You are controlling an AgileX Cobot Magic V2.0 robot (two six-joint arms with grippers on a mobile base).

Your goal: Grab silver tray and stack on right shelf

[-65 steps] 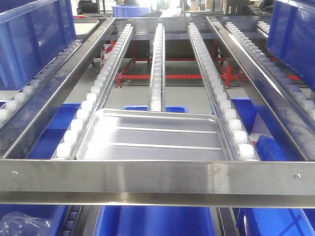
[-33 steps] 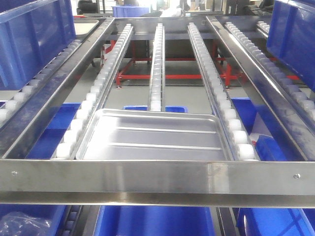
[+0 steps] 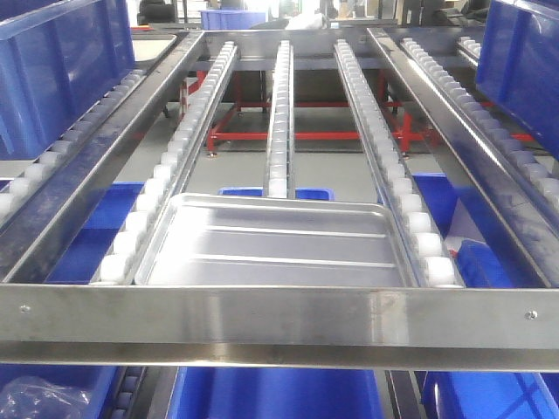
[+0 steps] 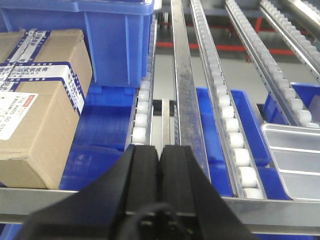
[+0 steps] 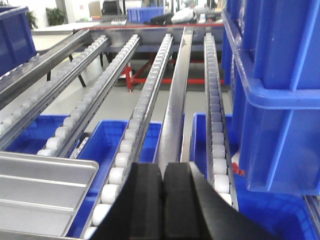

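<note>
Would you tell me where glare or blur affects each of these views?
Front view: soft glare streaks the silver tray and steel front bar. Left wrist view: the shut left gripper looms dark. Right wrist view: the far background is washed out beyond the right gripper.

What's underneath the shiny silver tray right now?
The shiny ridged metal tray rests on whitish roller rails. Blue plastic bins show around it on the level below; their tops are open.

The left claw (image 4: 160, 150) and right claw (image 5: 162, 167) are both matte black plastic. Each has two blocky, flat-faced halves divided by a thin seam, flaring below into broad sloping shoulders.
</note>
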